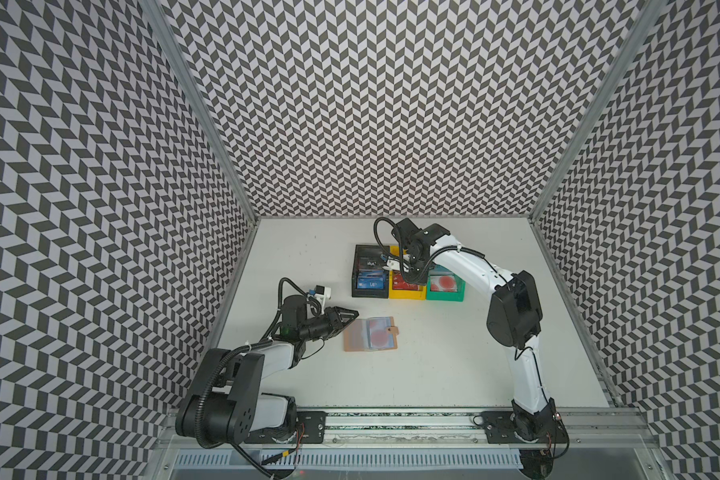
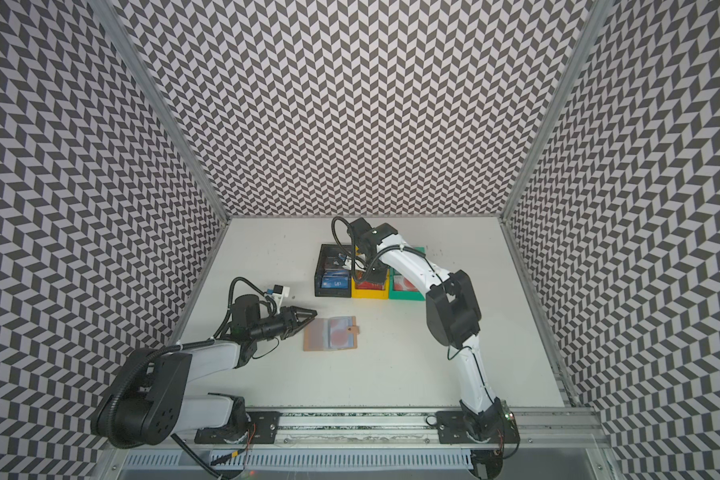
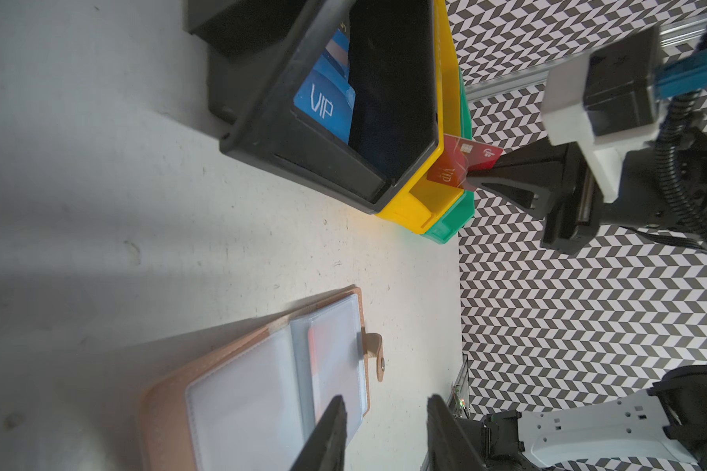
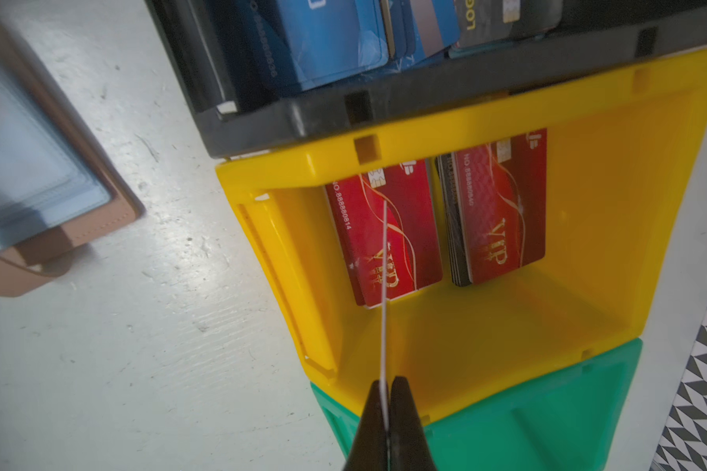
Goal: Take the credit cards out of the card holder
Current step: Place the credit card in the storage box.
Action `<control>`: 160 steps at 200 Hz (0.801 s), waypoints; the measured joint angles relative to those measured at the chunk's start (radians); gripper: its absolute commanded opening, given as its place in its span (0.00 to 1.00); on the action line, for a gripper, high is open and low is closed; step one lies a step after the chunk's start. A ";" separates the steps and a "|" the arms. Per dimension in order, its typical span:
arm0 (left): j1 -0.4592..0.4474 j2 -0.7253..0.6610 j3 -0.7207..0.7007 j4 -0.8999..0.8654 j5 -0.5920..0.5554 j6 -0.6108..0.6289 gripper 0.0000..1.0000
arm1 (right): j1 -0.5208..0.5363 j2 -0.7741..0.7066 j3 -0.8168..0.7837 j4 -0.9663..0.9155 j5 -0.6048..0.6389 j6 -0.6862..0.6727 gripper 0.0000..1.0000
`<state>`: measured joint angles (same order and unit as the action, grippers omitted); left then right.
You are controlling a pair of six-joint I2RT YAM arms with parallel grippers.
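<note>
1. Well along: right claw (image 4: pixel 384 383) pinches thin red VIP card (image 3: pixel 462 161) above far yellow plastic bin (image 4: pixel 588 318).
2. Left claw (image 3: pixel 384 403) spread, just left of open tan leather-like card holder (image 1: pixel 352 340) on counter (image 1: pixel 433 365).
3. White red-circled card (image 1: pixel 378 334) left in sleeve.

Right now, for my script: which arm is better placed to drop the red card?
Right. Its fingers pinch the red card over the yellow bin; left fingers sit open by the card holder.
</note>
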<state>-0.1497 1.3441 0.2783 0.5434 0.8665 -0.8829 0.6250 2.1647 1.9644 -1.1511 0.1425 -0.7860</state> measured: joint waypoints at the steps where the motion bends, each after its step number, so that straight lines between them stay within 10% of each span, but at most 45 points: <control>1: 0.000 0.000 0.000 0.000 0.000 0.000 0.35 | 0.000 0.001 -0.001 0.000 0.000 0.000 0.00; 160: 0.000 0.006 0.000 0.000 -0.001 0.002 0.36 | 0.011 0.029 -0.096 0.053 0.003 -0.017 0.14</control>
<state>-0.1497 1.3502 0.2783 0.5434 0.8658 -0.8810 0.6357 2.1941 1.8687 -1.0977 0.1452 -0.8028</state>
